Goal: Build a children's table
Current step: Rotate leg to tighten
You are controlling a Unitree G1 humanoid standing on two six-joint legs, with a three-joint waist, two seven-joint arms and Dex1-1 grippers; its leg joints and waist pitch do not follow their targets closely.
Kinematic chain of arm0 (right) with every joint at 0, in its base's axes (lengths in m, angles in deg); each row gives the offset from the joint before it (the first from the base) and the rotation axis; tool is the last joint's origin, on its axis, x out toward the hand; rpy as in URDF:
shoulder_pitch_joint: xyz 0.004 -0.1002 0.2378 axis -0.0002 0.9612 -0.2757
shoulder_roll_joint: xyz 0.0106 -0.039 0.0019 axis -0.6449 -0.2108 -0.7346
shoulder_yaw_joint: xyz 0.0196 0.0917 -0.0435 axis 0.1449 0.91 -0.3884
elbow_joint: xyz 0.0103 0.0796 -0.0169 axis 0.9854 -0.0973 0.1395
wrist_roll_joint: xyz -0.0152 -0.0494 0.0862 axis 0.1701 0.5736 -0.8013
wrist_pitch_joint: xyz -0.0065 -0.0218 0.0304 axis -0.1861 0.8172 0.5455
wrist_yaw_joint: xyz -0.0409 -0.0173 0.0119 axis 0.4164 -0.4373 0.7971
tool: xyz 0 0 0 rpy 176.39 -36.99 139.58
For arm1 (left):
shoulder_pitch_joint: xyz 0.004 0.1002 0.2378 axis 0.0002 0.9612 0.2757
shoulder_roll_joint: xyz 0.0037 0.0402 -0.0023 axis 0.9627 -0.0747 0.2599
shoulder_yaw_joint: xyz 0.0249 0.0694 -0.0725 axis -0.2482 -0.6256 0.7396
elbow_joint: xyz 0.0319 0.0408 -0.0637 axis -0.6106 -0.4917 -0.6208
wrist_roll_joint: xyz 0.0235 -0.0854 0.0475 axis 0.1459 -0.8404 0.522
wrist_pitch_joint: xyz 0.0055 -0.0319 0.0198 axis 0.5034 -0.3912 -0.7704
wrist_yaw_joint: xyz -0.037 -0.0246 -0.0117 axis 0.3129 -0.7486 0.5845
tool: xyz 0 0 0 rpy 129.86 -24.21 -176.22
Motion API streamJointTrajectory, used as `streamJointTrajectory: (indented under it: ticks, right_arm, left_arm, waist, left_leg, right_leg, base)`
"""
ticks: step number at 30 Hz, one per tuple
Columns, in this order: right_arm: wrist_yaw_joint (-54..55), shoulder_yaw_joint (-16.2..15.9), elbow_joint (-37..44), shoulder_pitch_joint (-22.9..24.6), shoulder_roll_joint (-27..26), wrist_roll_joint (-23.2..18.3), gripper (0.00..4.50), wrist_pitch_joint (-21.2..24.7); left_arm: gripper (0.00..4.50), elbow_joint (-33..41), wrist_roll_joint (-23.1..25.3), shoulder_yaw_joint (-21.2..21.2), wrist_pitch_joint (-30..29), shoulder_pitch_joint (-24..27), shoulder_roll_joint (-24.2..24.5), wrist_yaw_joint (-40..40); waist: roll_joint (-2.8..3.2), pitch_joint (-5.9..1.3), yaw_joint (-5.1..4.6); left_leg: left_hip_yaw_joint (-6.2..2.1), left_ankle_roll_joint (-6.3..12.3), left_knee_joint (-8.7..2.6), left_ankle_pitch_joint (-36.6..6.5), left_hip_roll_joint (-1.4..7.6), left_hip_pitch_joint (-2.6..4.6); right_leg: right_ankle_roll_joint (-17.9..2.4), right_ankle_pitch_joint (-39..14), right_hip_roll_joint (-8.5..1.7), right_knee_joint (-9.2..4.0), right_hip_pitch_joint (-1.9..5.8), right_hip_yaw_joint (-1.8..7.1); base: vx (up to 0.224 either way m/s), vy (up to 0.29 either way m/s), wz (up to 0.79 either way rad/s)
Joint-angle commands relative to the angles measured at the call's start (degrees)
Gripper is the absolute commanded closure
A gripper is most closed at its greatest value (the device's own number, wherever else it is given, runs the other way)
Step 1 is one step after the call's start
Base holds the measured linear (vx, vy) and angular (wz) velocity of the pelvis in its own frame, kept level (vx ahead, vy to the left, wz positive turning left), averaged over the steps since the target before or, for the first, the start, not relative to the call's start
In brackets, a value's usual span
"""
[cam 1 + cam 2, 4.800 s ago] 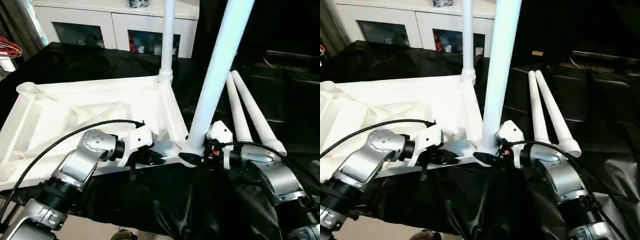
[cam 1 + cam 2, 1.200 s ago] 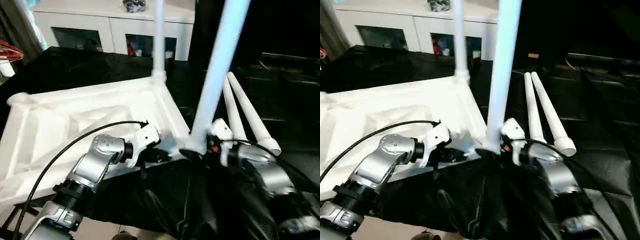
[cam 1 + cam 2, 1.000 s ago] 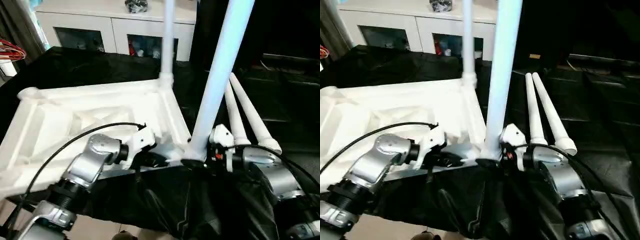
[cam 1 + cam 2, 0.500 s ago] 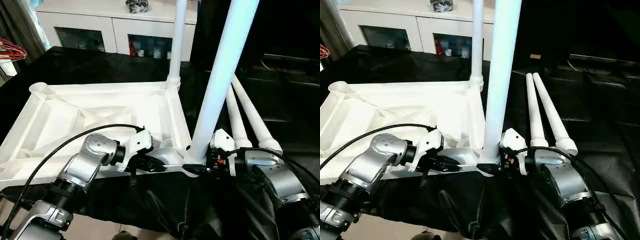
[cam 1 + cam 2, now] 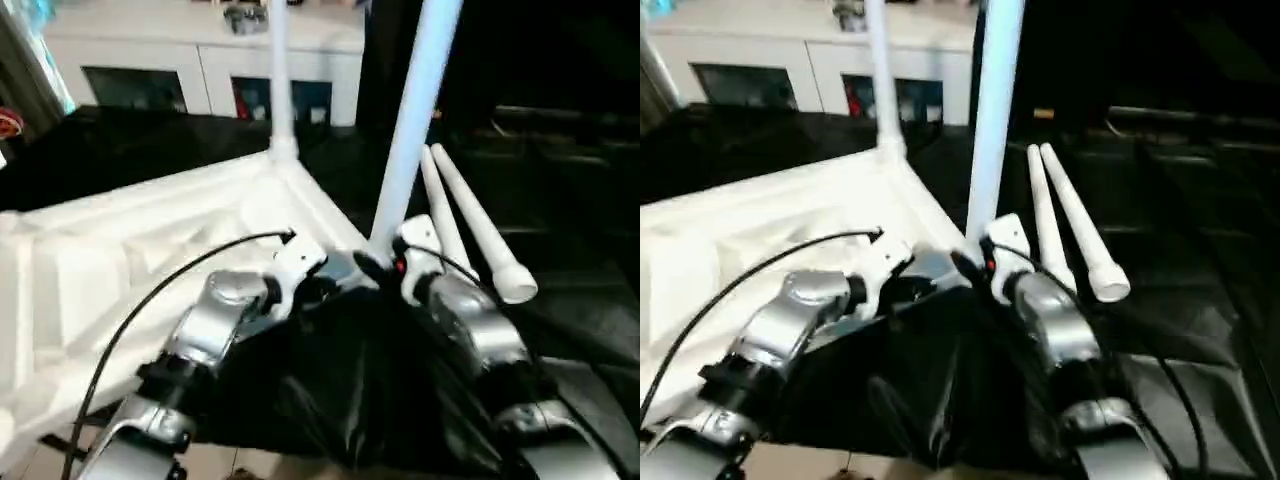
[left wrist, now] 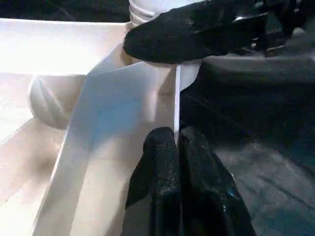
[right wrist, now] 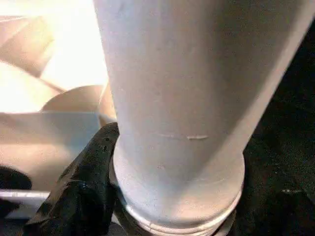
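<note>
The white table top lies upside down with its ribbed underside up. One white leg stands upright in the far corner socket. A second leg stands at the near corner, and my right gripper is shut on its base; one black finger wraps the leg just above its collar. My left gripper is shut on the thin near rim of the table top, beside that corner. Two loose legs lie side by side to the right.
A black cloth covers the surface under the table top and hangs over the near edge. A white cabinet with glass doors stands behind. Dark furniture runs along the right beyond the loose legs.
The table top has turned, and the view has shifted only slightly. Both grippers keep their holds on the rim and on the near leg's base.
</note>
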Motion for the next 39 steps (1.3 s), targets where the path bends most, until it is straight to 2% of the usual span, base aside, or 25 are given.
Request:
streamJointTrajectory:
  ticks: [1,2,3,6,7,10,14,16,17,18,20,21,24,29,30,32,33,38,39]
  right_arm:
    - [-2.07,-2.14,-1.95,-0.6,-4.29,-1.91,1.77,0.72]
    - [-3.32,-1.49,-2.23,-0.89,-4.65,-2.54,1.22,0.56]
    - [-4.04,-1.28,-2.12,-0.9,-4.68,-2.88,1.22,0.62]
    - [-6.58,-1.85,-1.41,-0.74,-3.86,-2.65,1.02,-0.76]
    - [-6.58,-1.85,-1.41,-0.74,-3.86,-2.65,0.81,-0.76]
    - [-11.64,-4.25,1.61,0.82,-0.93,-2.03,0.81,-1.56]
    - [-19.47,-5.75,6.01,3.16,2.48,-3.08,0.81,-1.73]
    - [-25.05,-6.94,9.15,4.91,5.35,-3.75,0.81,-1.27]
    - [-25.05,-6.94,9.15,4.91,5.35,-3.75,0.81,-1.27]
    - [-26.64,-7.3,9.93,5.38,6.16,-3.9,0.81,-1.25]
    - [-28.99,-7.93,11.35,6.11,7.48,-4.33,0.81,-0.54]
    - [-33.07,-9.13,14.08,7.47,9.85,-5.23,0.81,0.78]
    - [-37.46,-10.32,16.84,8.84,12.27,-6.02,0.81,1.89]
    - [-41.65,-11.27,19.64,10.14,14.56,-6.57,1.14,3.23]
    - [-41.79,-11.28,19.75,10.18,14.62,-6.56,1.33,3.33]
    - [-43.06,-11.64,20.83,10.53,15.3,-6.74,1.38,4.54]
    - [-43.23,-11.81,21.04,10.63,15.4,-6.75,1.61,4.63]
    - [-40.69,-11.71,20.24,10.64,14.01,-5.79,1.69,4.12]
    - [-38.94,-11.27,19.3,10.42,13.08,-5.23,1.71,3.18]
  left_arm:
    - [4.5,2.81,-2.26,-1.23,2.05,-1.75,-4.1,0.34]
    - [4.5,2.97,-2.2,-1.56,2.48,-1.58,-4.17,0.77]
    - [4.5,3.07,-2.22,-1.72,2.71,-1.49,-4.12,1.11]
    - [4.5,4.39,-2.66,-2.65,3.32,-0.61,-3.18,3.7]
    - [4.5,4.39,-2.66,-2.65,3.32,-0.61,-3.18,3.7]
    - [4.5,5.37,-3.95,-3.47,4.68,0.28,-1.17,7.82]
    - [4.5,5.73,-5.18,-3.74,6.01,0.86,0.83,12.11]
    - [4.5,5.48,-5.45,-3.99,7.01,0.92,2.31,14.78]
    - [4.5,5.48,-5.45,-3.99,7.01,0.92,2.31,14.78]
    - [4.5,5.32,-5.43,-4.04,7.28,0.9,2.67,15.45]
    - [4.5,5.15,-5.59,-4.17,7.89,0.92,3.3,16.81]
    - [4.5,4.76,-5.93,-4.29,8.59,0.85,4.5,19.24]
    - [4.5,4.21,-6.14,-4.11,8.83,0.59,5.88,21.8]
    - [4.5,2.71,-6.47,-3.67,9.75,-0.12,7.47,24.68]
    - [4.5,2.63,-6.48,-3.62,9.83,-0.15,7.51,24.77]
    - [4.5,2.2,-6.62,-3.5,10.15,-0.25,7.94,25.75]
    - [4.5,2.23,-6.67,-3.56,10.18,-0.16,8.08,25.95]
    - [4.5,2.34,-6.3,-3.39,10.36,0.25,7.49,25.35]
    - [4.5,2.19,-6.0,-3.3,10.29,0.22,6.98,24.23]
  waist:
    - [-0.22,-4.19,0.25]
    - [-0.19,-4.22,0.24]
    - [-0.36,-4.3,0.29]
    - [-0.17,-4.36,0.4]
    - [-0.2,-4.4,0.42]
    - [-0.09,-4.37,0.55]
    - [-0.15,-4.46,1.03]
    - [-0.12,-4.48,1.2]
    - [-0.01,-4.37,1.2]
    - [0.1,-4.32,1.2]
    - [-0.17,-4.24,1.37]
    - [0.0,-4.09,1.49]
    - [-0.06,-4.18,1.72]
    - [-0.13,-4.32,2.05]
    - [-0.15,-4.34,2.1]
    - [-0.13,-4.43,2.21]
    - [-0.11,-4.4,2.24]
    - [-0.14,-4.48,2.24]
    - [-0.56,-4.57,2.18]
  left_leg:
    - [-1.04,1.01,-4.07,-13.89,2.17,0.57]
    - [-0.99,1.12,-4.05,-13.62,2.21,0.54]
    - [-0.95,1.4,-3.98,-13.1,2.17,0.49]
    - [-0.93,1.91,-3.99,-12.16,2.27,0.38]
    - [-0.91,1.97,-3.97,-11.83,2.29,0.4]
    - [-0.87,2.35,-3.91,-11.54,2.22,0.29]
    - [-0.73,3.26,-3.8,-10.7,2.32,0.47]
    - [-0.77,3.5,-3.82,-10.43,2.36,0.38]
    - [-0.71,3.54,-3.87,-11.08,2.47,0.5]
    - [-0.78,3.25,-3.96,-11.6,2.47,0.46]
    - [-0.74,3.12,-3.94,-12.11,2.38,0.5]
    - [-0.73,3.07,-3.96,-12.8,2.43,0.64]
    - [-0.81,3.06,-4.04,-12.79,2.5,0.51]
    - [-0.8,3.2,-3.98,-11.95,2.52,0.45]
    - [-0.78,3.28,-3.91,-11.84,2.48,0.43]
    - [-0.79,3.1,-3.9,-11.68,2.54,0.49]
    - [-0.78,3.08,-3.92,-11.75,2.55,0.47]
    - [-0.82,3.0,-3.89,-11.22,2.54,0.43]
    - [-0.72,2.99,-3.83,-11.35,2.47,0.42]
  right_leg:
    - [-9.53,-19.48,-4.98,-5.26,2.45,2.93]
    - [-9.77,-18.67,-4.99,-5.17,2.43,2.96]
    - [-10.14,-17.52,-5.0,-4.99,2.57,2.95]
    - [-10.65,-15.62,-5.03,-4.77,2.71,2.99]
    - [-10.79,-15.12,-5.0,-4.73,2.68,2.97]
    - [-10.85,-14.7,-4.96,-4.7,2.81,2.95]
    - [-11.1,-12.73,-4.86,-4.53,2.7,3.08]
    - [-11.31,-12.46,-4.83,-4.48,2.91,2.99]
    - [-11.51,-12.83,-4.78,-4.51,2.64,3.04]
    - [-11.45,-13.71,-4.78,-4.6,2.68,2.98]
    - [-11.06,-15.36,-4.88,-4.77,2.78,3.02]
    - [-10.63,-17.34,-5.0,-5.08,2.58,3.08]
    - [-9.87,-18.62,-4.93,-5.09,2.66,3.02]
    - [-10.02,-17.97,-4.92,-4.94,2.61,2.97]
    - [-10.05,-17.83,-4.91,-4.94,2.62,2.98]
    - [-10.26,-17.72,-4.97,-4.87,2.62,2.96]
    - [-10.31,-17.81,-4.95,-4.89,2.6,2.96]
    - [-10.52,-16.88,-5.01,-4.76,2.61,2.94]
    - [-10.37,-17.47,-5.01,-4.86,2.72,2.91]
  base:
    - [0.0,0.0,0.0]
    - [0.0,0.0,0.0]
    - [0.0,0.0,0.0]
    - [0.0,0.0,0.0]
    - [0.0,0.0,0.0]
    - [0.0,0.0,0.0]
    - [0.0,0.0,0.0]
    - [0.0,0.0,0.0]
    - [0.0,0.0,0.0]
    - [0.0,0.0,0.0]
    - [0.0,0.0,0.0]
    - [0.0,0.0,0.0]
    - [0.0,0.0,0.0]
    - [0.0,0.0,0.0]
    - [0.0,0.0,0.0]
    - [0.0,0.0,0.0]
    - [0.0,0.0,0.0]
    - [0.0,0.0,0.0]
    - [0.0,0.0,0.0]
